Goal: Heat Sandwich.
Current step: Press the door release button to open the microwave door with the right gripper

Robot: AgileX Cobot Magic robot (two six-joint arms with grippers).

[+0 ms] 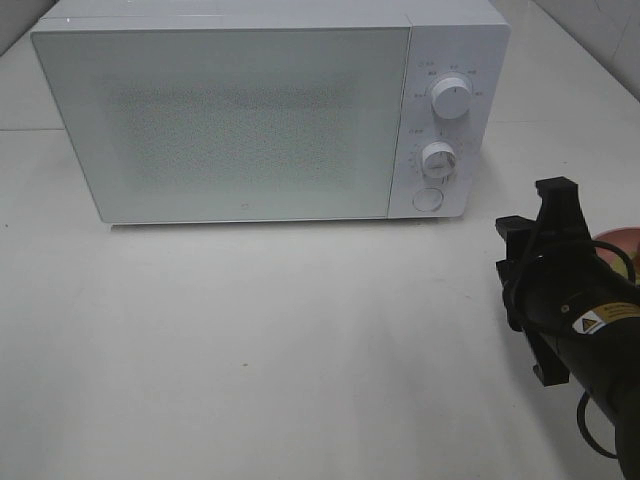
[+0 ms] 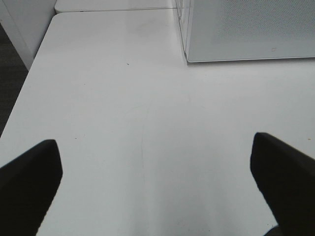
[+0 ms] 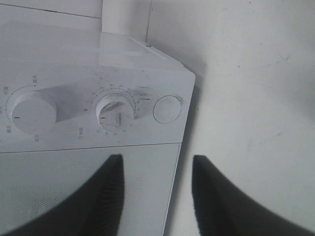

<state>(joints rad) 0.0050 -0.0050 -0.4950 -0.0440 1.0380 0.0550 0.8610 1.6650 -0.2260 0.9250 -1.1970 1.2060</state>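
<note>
Sandwich not visible in any view; probably on pink plate (image 1: 612,240), whose rim peeks from behind right arm at right edge, but cannot confirm. Right claw (image 3: 157,196) partly parted, empty, aimed at microwave (image 1: 460,40) right front corner. Round release button (image 3: 167,108) just ahead, below two dials. Door (image 1: 220,120) closed, bars way in. Left claw (image 2: 157,191) wide open, empty, over surface (image 1: 250,350), well apart from button; right arm nearer.

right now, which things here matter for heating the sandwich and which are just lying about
for the job: microwave, its round button, upper knob, lower knob, pink plate (mostly hidden), right gripper; can't make out the sandwich
just there: white table, left gripper hanging open
</note>
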